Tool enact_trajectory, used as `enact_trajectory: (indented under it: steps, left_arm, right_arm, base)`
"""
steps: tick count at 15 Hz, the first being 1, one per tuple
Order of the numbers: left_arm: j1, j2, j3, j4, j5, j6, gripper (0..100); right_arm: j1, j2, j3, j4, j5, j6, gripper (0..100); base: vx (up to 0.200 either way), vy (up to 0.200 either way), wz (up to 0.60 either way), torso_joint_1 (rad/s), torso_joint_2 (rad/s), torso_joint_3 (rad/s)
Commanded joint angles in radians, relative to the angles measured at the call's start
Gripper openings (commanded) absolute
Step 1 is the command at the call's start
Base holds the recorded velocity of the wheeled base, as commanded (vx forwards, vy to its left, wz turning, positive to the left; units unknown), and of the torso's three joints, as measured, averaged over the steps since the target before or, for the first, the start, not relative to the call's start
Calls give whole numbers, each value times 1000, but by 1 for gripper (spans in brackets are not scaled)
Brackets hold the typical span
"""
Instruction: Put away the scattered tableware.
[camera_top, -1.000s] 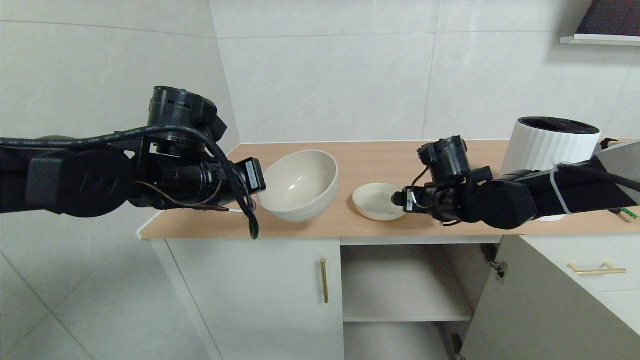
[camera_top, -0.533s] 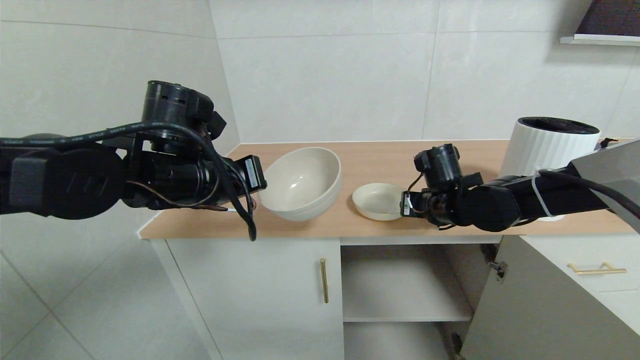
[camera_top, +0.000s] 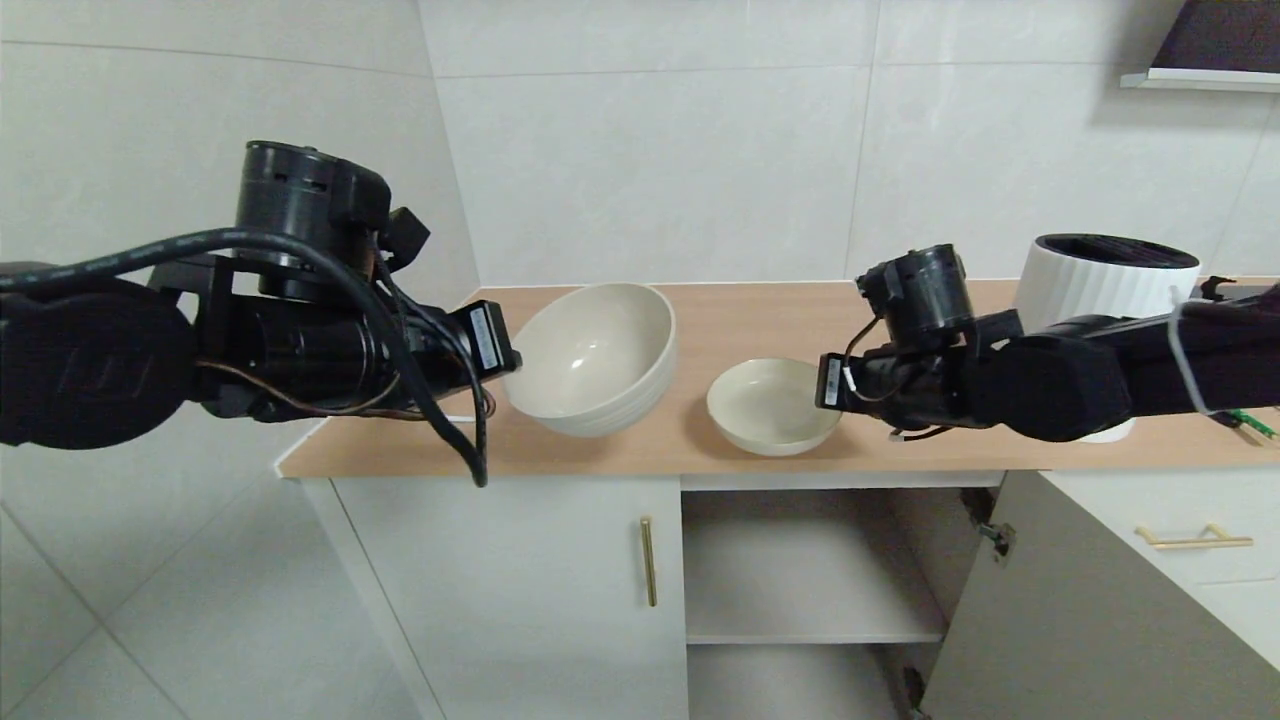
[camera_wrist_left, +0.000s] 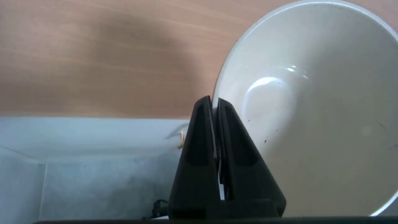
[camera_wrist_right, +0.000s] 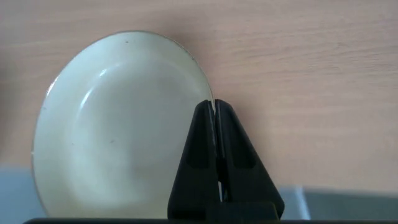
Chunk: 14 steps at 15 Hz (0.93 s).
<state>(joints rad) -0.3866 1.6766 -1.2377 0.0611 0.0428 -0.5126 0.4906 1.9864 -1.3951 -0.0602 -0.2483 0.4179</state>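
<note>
The big bowl (camera_top: 590, 360) is deep and round, a smooth cream with a glossy inside and faint rings round its outer wall. It is tilted, mouth toward the left gripper (camera_wrist_left: 215, 102), whose two black wedge-shaped fingers are pinched on its rim, one inside and one outside. The small bowl (camera_top: 772, 405) is shallow, in the same pale glaze with a few dark specks, and lies just beside the big one over the matte wood-grain counter (camera_top: 740, 310). The right gripper (camera_wrist_right: 215, 106) is clamped on its rim in the same way. Whether either bowl touches the counter I cannot tell. Both arms are stretched out roughly level, facing each other from opposite sides, the right one in front of a white ribbed canister (camera_top: 1100, 285). Below, a white cupboard (camera_top: 810, 575) stands open.
</note>
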Motion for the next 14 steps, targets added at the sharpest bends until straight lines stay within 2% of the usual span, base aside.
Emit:
enact_trajectory:
  steps: [1, 3, 7, 9, 12, 14]
  left_arm:
    - [0, -67, 47, 0, -1, 0, 0]
    - [0, -106, 129, 0, -4, -1, 0]
    - [0, -158, 280, -3, -4, 0, 0]
    - [0, -155, 317, -33, -4, -1, 0]
    - [-3, -135, 337, -83, -4, -1, 0]
    - [-6, -123, 339, -87, -3, 0, 0]
  right_arm:
    - [0, -155, 61, 36, 72, 6, 0]
    - [-1, -267, 154, 145, 167, -1, 0]
    - [-12, -357, 306, 157, 245, -27, 0]
    - [-17, -376, 343, 154, 271, -33, 0]
    - [-20, -377, 355, 154, 268, -33, 0]
    - [-21, -368, 355, 152, 267, -34, 0]
  base:
    - [0, 0, 0, 0, 0, 0]
    - [0, 0, 0, 0, 0, 0]
    - [0, 0, 0, 0, 0, 0]
    - [0, 0, 0, 0, 0, 0]
    - [-200, 0, 0, 1, 2, 4]
    - [0, 0, 0, 0, 0, 0]
